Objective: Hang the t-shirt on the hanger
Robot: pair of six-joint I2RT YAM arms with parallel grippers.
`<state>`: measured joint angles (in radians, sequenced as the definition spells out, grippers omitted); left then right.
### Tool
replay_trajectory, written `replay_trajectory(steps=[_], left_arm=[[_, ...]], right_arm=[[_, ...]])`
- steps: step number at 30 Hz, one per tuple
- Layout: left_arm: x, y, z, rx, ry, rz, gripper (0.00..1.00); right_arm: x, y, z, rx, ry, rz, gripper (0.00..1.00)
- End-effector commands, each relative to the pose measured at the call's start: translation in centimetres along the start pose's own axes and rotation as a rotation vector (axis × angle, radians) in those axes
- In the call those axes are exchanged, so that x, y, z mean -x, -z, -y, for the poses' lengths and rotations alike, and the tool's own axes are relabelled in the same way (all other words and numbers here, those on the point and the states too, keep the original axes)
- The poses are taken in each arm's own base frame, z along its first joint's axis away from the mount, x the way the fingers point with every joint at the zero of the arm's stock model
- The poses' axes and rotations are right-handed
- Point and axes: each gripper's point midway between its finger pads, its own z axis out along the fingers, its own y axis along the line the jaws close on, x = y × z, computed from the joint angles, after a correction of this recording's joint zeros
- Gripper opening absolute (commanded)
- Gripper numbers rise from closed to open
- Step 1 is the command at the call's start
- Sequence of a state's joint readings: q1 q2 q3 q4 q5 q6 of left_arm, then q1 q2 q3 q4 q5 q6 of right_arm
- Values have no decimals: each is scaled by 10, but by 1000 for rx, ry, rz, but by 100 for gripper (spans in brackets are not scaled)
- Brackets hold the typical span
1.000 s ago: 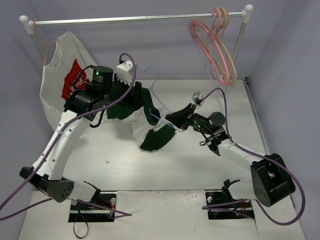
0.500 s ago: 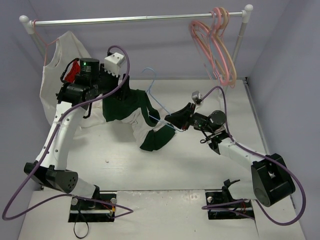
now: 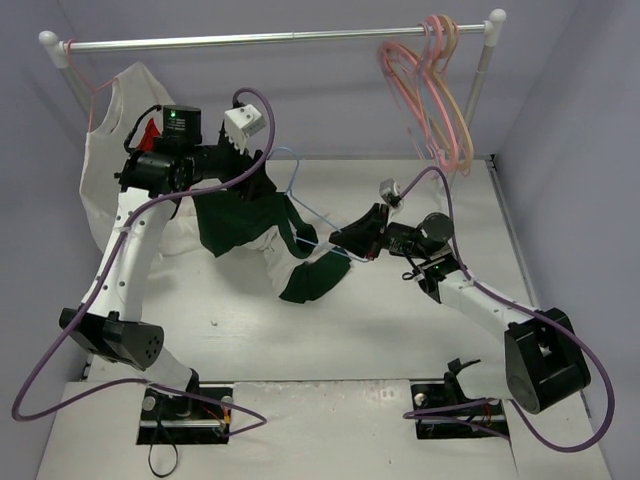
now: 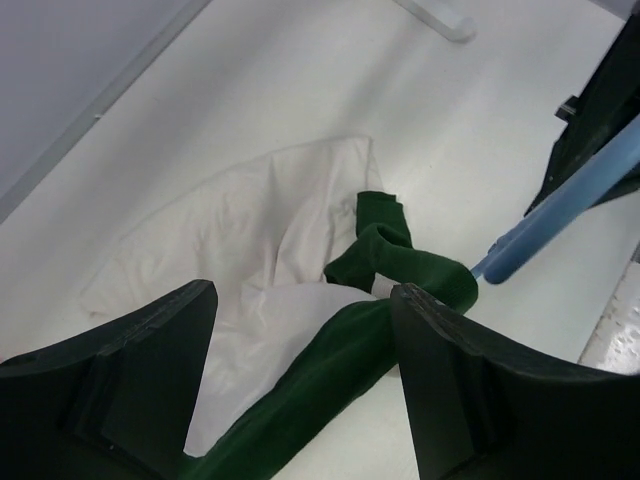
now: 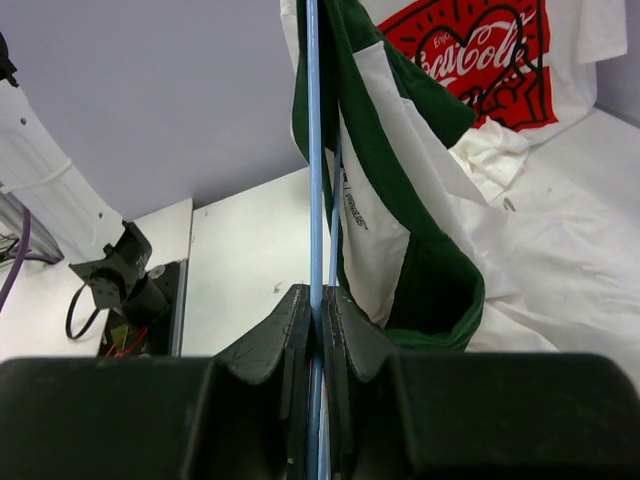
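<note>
The light-blue hanger (image 3: pixel 310 215) is clamped by its wire in my right gripper (image 3: pixel 340 240), which is shut on it above the table's middle; the right wrist view shows the wire (image 5: pixel 313 150) pinched between the fingertips of that gripper (image 5: pixel 320 295). The white t-shirt (image 3: pixel 300 265) with dark green trim hangs partly on the hanger and trails to the table; it also shows beside the wire (image 5: pixel 380 230). My left gripper (image 3: pixel 258 185) is at the shirt's upper left. In the left wrist view it (image 4: pixel 300 295) is wide open, a green band of the shirt (image 4: pixel 330 370) running between its fingers, the hanger (image 4: pixel 570 210) at right.
A rail (image 3: pixel 270 40) spans the back. Pink and peach hangers (image 3: pixel 430 90) hang at its right end. A white shirt with a red graphic (image 3: pixel 115 150) hangs at its left end, close behind my left arm, and shows in the right wrist view (image 5: pixel 470 60). Walls close both sides.
My left arm has risen and swung to the back left, and the shirt's green upper part has shifted left with it. The hanger's hook has shifted left. My right arm has barely moved.
</note>
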<state>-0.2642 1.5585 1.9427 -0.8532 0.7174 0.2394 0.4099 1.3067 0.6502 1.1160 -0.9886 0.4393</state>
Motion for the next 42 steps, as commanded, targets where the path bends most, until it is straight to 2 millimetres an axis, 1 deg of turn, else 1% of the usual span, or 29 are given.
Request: replay_trajectory(steps=[1,3,4,6,8,10,11,13,14,17,19,22,23,26,34,37,39,40,41,42], left_arm=[[-11,0,29,-179,-6,-4,71],[-17,-1,28,-192,11,-7,70],[-19,0,25,-185,22,-5,70],[-16,2,20,-168,29,17,70],[-8,8,7,-115,44,53,70],[-3,12,-1,-87,63,80,70],[4,17,-9,-61,78,109,70],[9,22,-16,-41,86,132,70],[12,27,-24,-14,96,150,70],[17,36,-25,-39,109,188,70],[17,36,-18,-82,105,195,70],[8,34,-11,-116,103,183,70],[1,32,-10,-122,105,169,70],[-4,30,-10,-131,96,158,70],[-6,21,-17,-152,102,151,70],[-6,19,-9,-209,120,157,70],[-7,19,-4,-242,132,159,67],[-13,16,-2,-254,149,150,61],[-15,15,-1,-260,158,147,58],[-21,13,2,-270,175,142,51]], right_arm=[[64,-3,-11,41,212,130,0],[64,-2,-10,41,213,125,0],[64,-2,-8,36,208,121,0],[64,-1,-6,35,209,117,0],[64,-1,-4,29,203,108,0],[64,0,-2,26,202,105,0],[64,0,-1,24,200,104,0],[64,0,1,21,199,104,0],[63,0,2,18,193,101,0],[63,0,3,21,189,99,0],[64,0,4,17,189,101,0],[63,0,5,20,187,103,0],[64,0,4,24,183,103,0],[64,-1,4,32,176,101,0],[64,-5,-3,89,158,94,0],[62,-5,-4,102,155,82,0],[62,-5,-3,99,152,73,0],[61,-6,-3,103,156,68,0],[60,-6,-1,100,151,62,0],[62,-7,0,99,159,61,0]])
